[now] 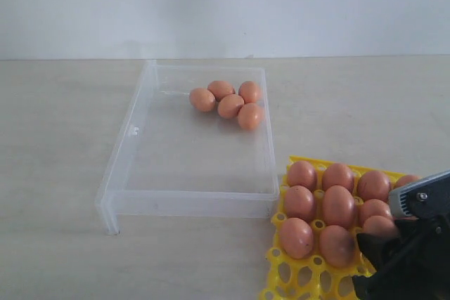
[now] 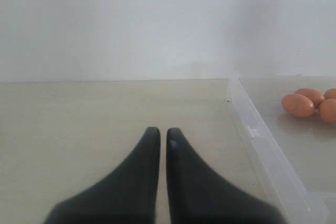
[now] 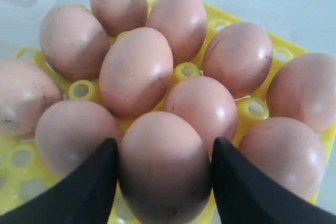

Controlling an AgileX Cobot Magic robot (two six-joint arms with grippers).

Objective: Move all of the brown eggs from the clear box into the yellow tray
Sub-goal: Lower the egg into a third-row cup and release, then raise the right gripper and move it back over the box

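My worktop (image 1: 56,138) is pale beige and runs back to a white wall (image 1: 225,5). Directly on it lie the clear box (image 1: 123,152) and, just beside its near right corner, the yellow tray (image 1: 295,280).

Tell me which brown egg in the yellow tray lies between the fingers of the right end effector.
The egg nearest the right wrist camera: it alone sits between the two black fingers.

Nothing legible: no text, label, brand, number or sign. Checked the brown eggs (image 3: 136,72) between and ahead of the right pincer (image 3: 165,140), which carry dark specks only. Also checked the yellow tray (image 3: 252,107) under it, the clear box (image 1: 126,166) beyond it, and the left pincer (image 2: 163,129).
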